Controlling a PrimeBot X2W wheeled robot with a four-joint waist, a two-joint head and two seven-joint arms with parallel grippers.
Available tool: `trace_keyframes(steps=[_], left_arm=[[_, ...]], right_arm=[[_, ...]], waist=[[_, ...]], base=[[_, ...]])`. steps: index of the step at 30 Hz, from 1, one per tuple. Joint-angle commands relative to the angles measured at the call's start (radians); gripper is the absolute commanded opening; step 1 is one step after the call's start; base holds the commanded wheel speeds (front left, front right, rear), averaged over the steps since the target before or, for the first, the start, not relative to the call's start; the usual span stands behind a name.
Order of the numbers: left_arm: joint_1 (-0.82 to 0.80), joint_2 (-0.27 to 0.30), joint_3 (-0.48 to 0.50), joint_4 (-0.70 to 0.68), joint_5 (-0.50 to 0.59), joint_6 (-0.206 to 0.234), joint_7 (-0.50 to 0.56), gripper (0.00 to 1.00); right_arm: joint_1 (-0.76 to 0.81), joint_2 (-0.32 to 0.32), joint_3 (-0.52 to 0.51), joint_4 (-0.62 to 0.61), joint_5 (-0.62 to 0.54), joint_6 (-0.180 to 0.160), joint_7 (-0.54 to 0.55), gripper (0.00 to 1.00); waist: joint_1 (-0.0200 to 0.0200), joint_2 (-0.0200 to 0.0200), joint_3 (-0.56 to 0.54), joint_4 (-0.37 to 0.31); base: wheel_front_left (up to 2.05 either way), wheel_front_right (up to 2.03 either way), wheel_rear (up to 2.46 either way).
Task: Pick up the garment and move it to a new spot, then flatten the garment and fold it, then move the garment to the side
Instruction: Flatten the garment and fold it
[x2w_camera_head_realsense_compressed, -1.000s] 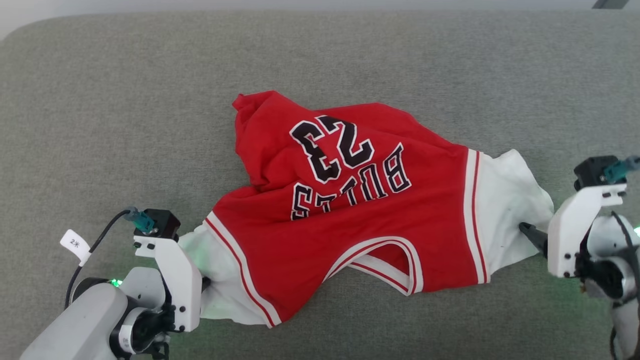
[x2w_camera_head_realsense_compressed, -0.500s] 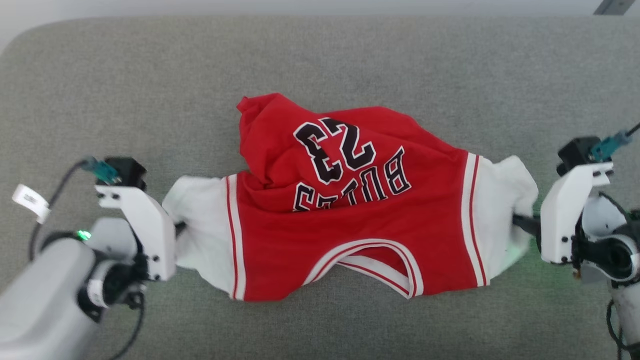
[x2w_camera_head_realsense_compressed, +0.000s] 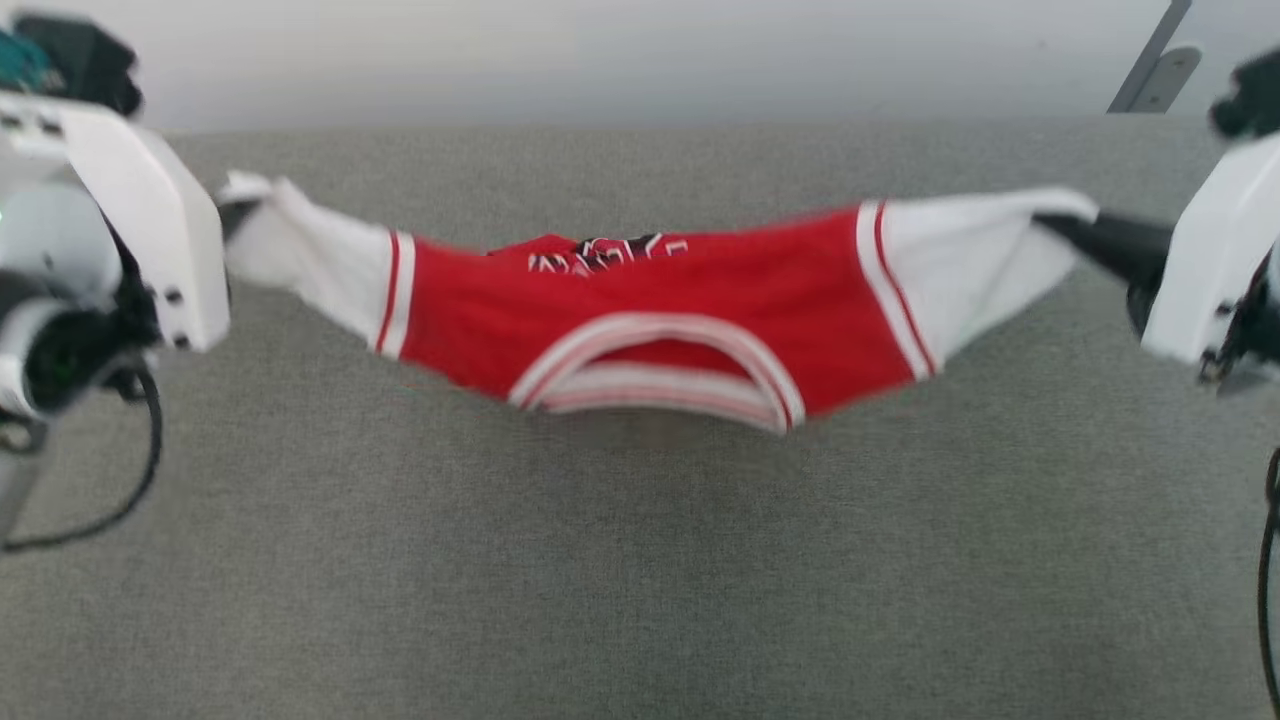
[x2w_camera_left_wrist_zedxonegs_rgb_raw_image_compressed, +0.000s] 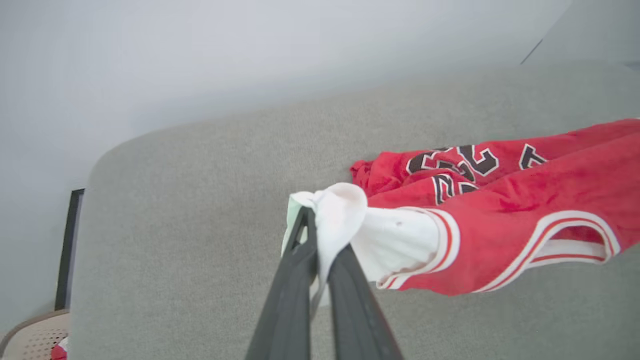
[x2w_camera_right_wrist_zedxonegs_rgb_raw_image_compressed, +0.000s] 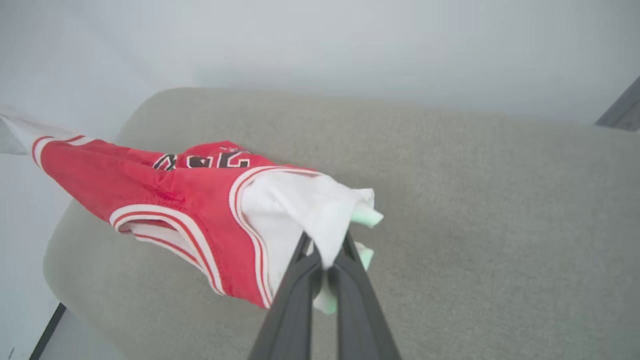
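Observation:
The garment, a red jersey with white sleeves and striped trim, hangs stretched between my two grippers above the grey surface. Its body sags in the middle, with the collar opening facing me. My left gripper is shut on the left white sleeve at the upper left. In the left wrist view that gripper pinches the bunched white sleeve of the garment. My right gripper is shut on the right white sleeve at the upper right. The right wrist view shows this gripper clamped on white cloth of the garment.
The grey padded surface spreads wide beneath and in front of the garment. A pale wall rises behind it. A dark slanted bar stands at the far right. A woven basket rim shows low beside the surface.
Both grippers have risen and spread apart, lifting the garment off the surface and pulling it taut. The right gripper closed on the right sleeve. The head camera has also tilted up.

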Motion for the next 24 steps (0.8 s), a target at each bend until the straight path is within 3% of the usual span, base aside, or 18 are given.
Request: trace_keyframes(steps=[1,9,24], left_arm=[[-0.035,-0.004,0.009,0.006,-0.005,-0.003,0.007,0.0],[-0.233,-0.043,0.019,0.085,0.028,-0.039,0.021,0.0],[-0.508,-0.146,0.004,0.302,0.076,-0.112,-0.026,0.0]], right_arm=[[-0.033,0.007,-0.006,-0.008,-0.002,0.0,-0.012,0.0],[-0.226,0.049,-0.033,0.036,-0.031,0.0,-0.118,0.0],[-0.473,0.056,0.014,0.22,-0.112,0.0,-0.271,0.0]], waist=[[0.0001,0.0001,-0.017,-0.005],[0.0001,0.0001,-0.056,-0.016],[0.0001,0.0001,-0.056,-0.024]], base=[[0.0,0.0,0.0],[0.0,0.0,0.0],[0.0,0.0,0.0]])
